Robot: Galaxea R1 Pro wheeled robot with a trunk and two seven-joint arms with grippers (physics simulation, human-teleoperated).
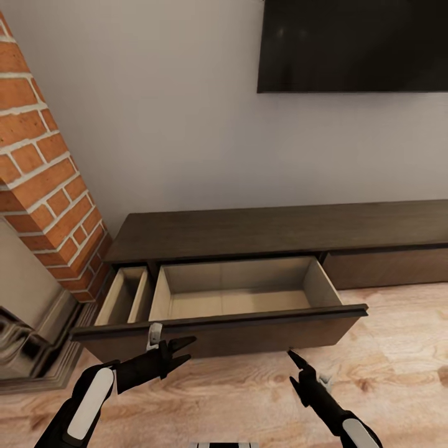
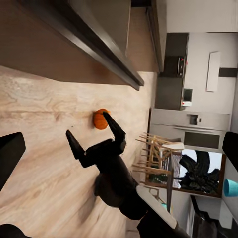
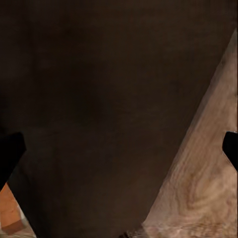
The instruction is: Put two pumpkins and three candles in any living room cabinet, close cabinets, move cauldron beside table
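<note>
The cabinet point(image 1: 274, 233) stood against the wall below the dark television point(image 1: 354, 43), and its wide drawer point(image 1: 239, 292) was pulled well out, bare inside as far as the head view reached. A narrower compartment point(image 1: 124, 295) sat open on the drawer's brick-fireplace point(image 1: 43, 180) side. Both arms hung low in front of the drawer front. The left tool point(image 1: 180, 348) had its fingers spread apart with nothing between them, just off the drawer's front panel. The right tool point(image 1: 295, 367) was also empty; its fingers looked parted, and the left wrist view confirmed the spread point(image 2: 91, 134).

In that same wrist view one pumpkin point(image 2: 100, 119) lay on the wooden floor point(image 1: 398, 348), beyond the right tool and out from the drawer front. A fingertip overlapped it there, though I could not tell whether they touched or merely lined up. No candles or cauldron appeared anywhere.

The main risks, as I judged them, sat close to the drawer. A reach toward the pumpkin could nudge the round thing and send it rolling away from the cabinet. Either arm swinging upward could catch the protruding drawer lip and shove it partly shut. With the right wrist camera facing dark wood, any grasp would have been poorly guided.
</note>
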